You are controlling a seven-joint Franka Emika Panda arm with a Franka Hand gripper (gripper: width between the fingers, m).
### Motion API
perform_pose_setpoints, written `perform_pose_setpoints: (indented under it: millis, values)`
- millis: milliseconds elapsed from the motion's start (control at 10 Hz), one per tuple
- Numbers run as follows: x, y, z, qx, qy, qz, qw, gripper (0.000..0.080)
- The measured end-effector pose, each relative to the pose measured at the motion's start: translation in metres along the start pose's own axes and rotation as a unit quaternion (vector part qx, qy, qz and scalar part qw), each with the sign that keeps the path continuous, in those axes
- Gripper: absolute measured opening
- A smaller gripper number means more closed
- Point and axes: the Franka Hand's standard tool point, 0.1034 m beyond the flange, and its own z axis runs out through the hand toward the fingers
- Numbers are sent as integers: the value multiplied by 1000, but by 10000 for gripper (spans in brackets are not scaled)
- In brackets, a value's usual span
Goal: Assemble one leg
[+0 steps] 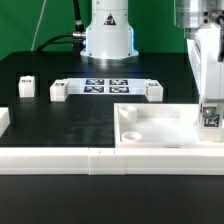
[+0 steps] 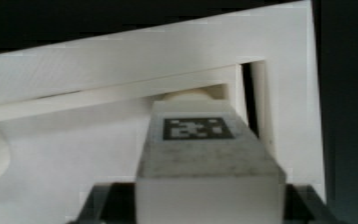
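My gripper (image 1: 209, 110) comes down at the exterior view's right and is shut on the leg (image 1: 210, 118), a small white block with a black-and-white tag. It holds the leg upright at the right end of the wide white tray-like piece (image 1: 150, 109). In the wrist view the leg (image 2: 202, 165) runs out from between my dark fingers (image 2: 108, 202), tag (image 2: 197, 128) facing the camera. Its far end sits at a recessed corner of the tray-like piece (image 2: 87, 80). I cannot tell whether it is seated there.
Three more small white blocks (image 1: 27, 87), (image 1: 58, 91), (image 1: 153, 90) stand on the black table around the marker board (image 1: 105, 85). A white block (image 1: 3, 120) is at the left edge. Long white border rails (image 1: 60, 158) run along the front. The robot base (image 1: 108, 35) stands behind.
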Motion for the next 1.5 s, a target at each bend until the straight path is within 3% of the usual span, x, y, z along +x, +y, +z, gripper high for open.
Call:
perform_pose_setpoints:
  millis: [100, 200, 400, 700, 1000, 1100, 1300, 1500]
  values:
    - [-1, 0, 0, 0, 0, 1, 1000, 406]
    - [-2, 1, 0, 0, 0, -12, 1000, 406]
    - [-2, 1, 2, -2, 0, -64, 998, 626]
    - [-6, 3, 2, -3, 0, -241, 971, 648]
    - [-11, 1, -1, -3, 6, -432, 902, 649]
    - [-12, 0, -2, -4, 12, -505, 863, 649]
    - [-12, -1, -2, -6, 16, -571, 821, 649]
    - [-11, -1, -2, -11, 21, -653, 757, 649]
